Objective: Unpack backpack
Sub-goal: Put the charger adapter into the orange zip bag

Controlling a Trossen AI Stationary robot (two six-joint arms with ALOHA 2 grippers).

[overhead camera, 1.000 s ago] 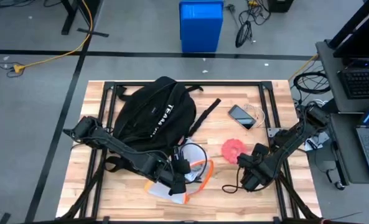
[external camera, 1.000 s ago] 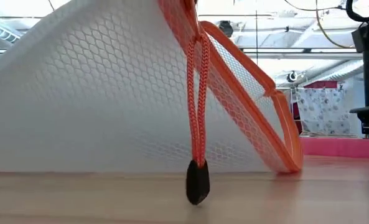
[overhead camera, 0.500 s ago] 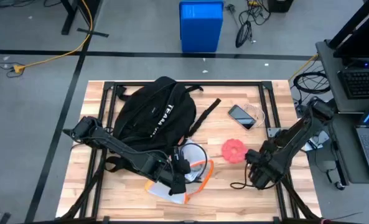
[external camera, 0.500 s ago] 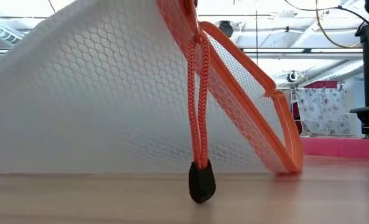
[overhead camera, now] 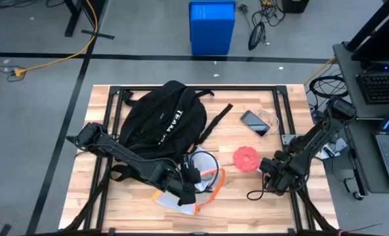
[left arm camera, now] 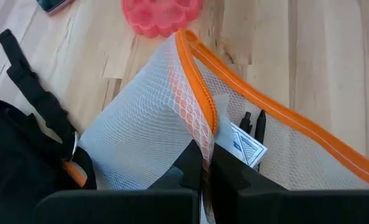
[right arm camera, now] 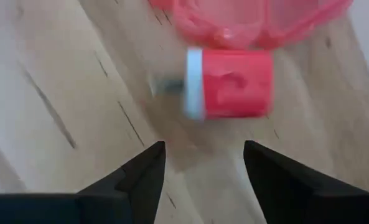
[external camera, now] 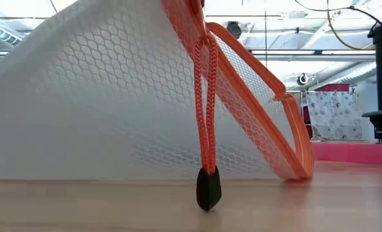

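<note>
The black backpack (overhead camera: 164, 118) lies on the table's far left part, its straps (overhead camera: 215, 121) trailing toward the right. My left gripper (left arm camera: 203, 163) is shut on a white mesh pouch (overhead camera: 195, 185) with orange trim (left arm camera: 259, 106), just near of the backpack. A card and pens (left arm camera: 249, 134) show inside the pouch. My right gripper (right arm camera: 203, 168) hangs open over the table's right part (overhead camera: 273, 178). A small red cylinder with a white end (right arm camera: 229, 84) lies beyond its fingers, untouched. My left gripper pinches the pouch's mesh beside the orange zip edge (left arm camera: 204, 134) between its two fingers (left arm camera: 190, 163). That part is pulled up like a tent (external camera: 113, 84), while the pouch's lower edge (external camera: 145, 175) rests on the table. The zip cord's black end (external camera: 207, 191) hangs down to the wood.
A pink round thing (overhead camera: 246, 158) lies between the pouch and my right gripper. A phone (overhead camera: 254, 122) with a thin white cable lies farther back. A black cord (overhead camera: 256, 194) curls on the wood near my right gripper. Bare wood lies along the near edge.
My right gripper has gone toward the table's right edge and a little toward the far edge. The black cord beside it has slid the same way. The left gripper and the pouch have kept still.
</note>
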